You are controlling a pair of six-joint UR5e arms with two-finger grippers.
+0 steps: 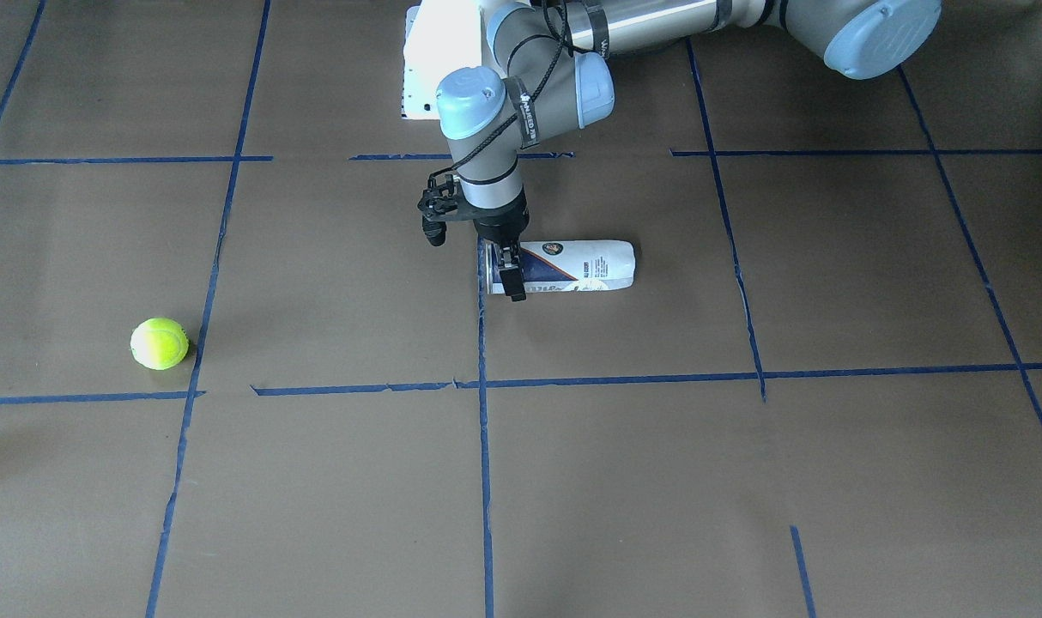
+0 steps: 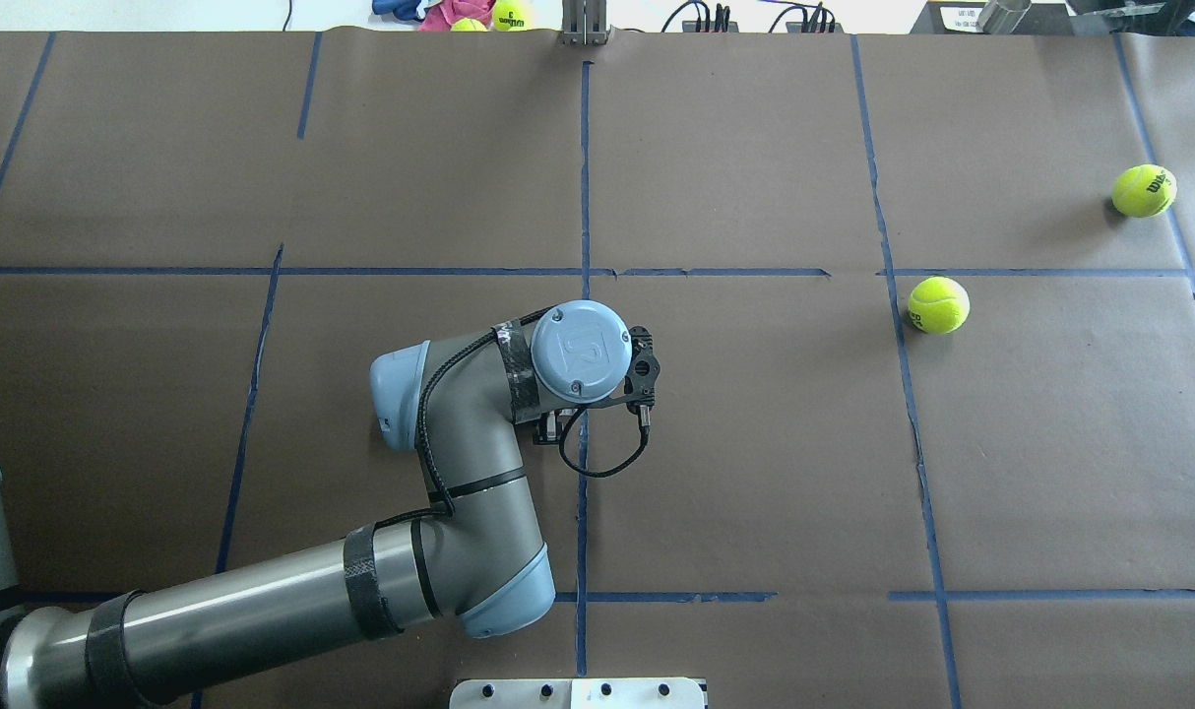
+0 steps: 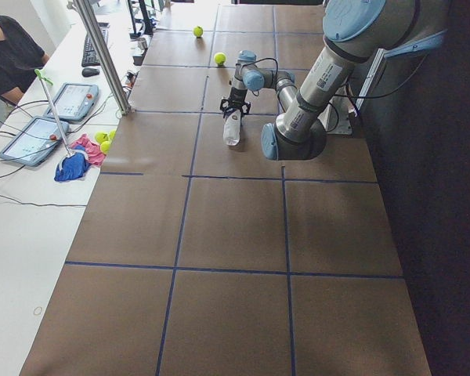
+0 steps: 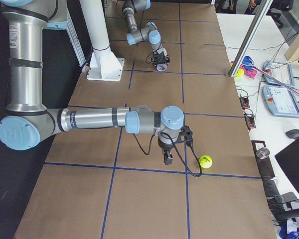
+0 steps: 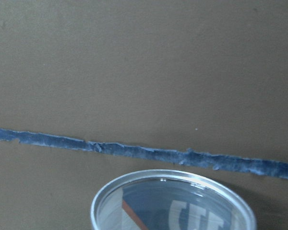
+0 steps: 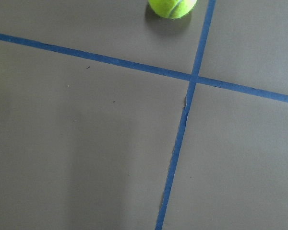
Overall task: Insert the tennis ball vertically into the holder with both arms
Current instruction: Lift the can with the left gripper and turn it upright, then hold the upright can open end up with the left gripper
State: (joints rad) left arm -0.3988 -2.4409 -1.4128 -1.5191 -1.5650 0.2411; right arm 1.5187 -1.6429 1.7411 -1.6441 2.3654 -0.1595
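My left gripper points straight down over the mouth end of the holder, which lies on its side on the table. One finger crosses the label and the other is hidden behind the tube, so I cannot tell whether I am pinching it. From overhead, my wrist covers the holder completely.

Well off to the holder's right rests a tennis ball. The outer tennis ball lies farther out the same way. My right gripper hangs near that outer ball. It shows only from the side, too small to tell how its fingers are set.
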